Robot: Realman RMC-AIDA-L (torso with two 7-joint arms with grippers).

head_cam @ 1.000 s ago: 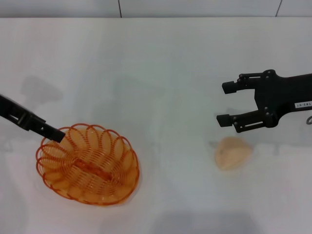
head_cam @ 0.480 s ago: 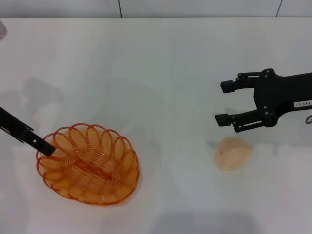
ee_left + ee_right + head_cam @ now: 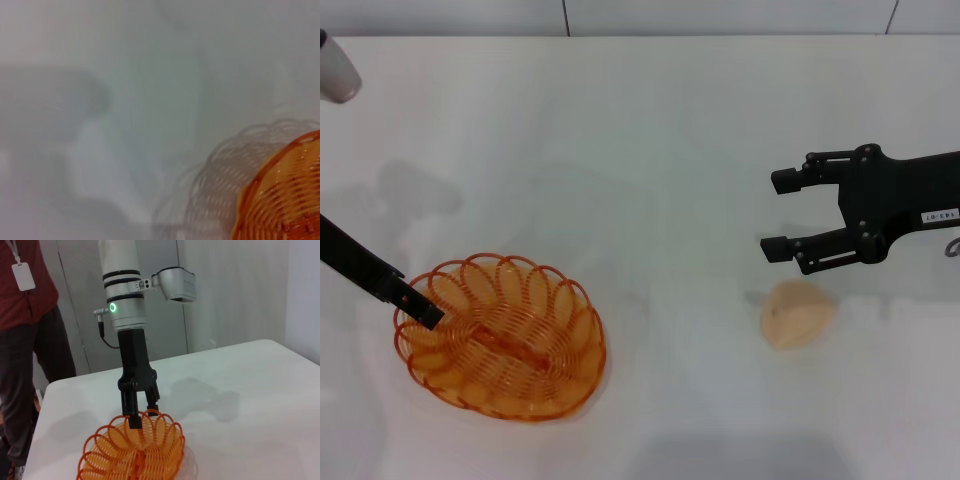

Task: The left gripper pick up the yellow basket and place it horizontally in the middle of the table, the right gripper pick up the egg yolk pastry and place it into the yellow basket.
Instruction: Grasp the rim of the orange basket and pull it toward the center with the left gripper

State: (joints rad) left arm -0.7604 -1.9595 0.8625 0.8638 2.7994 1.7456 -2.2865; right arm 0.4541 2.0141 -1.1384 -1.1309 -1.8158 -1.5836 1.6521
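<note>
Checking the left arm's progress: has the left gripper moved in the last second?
Yes. The left gripper has slid down along the basket rim's left side, toward the near table edge; the basket stayed put.

yellow basket point(image 3: 500, 337) on table point(image 3: 650, 150) left, egg yolk pastry point(image 3: 797, 313) right

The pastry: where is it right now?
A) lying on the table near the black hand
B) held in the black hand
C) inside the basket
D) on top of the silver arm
A: the pastry lies on the table, just below the open right hand, untouched.
</note>
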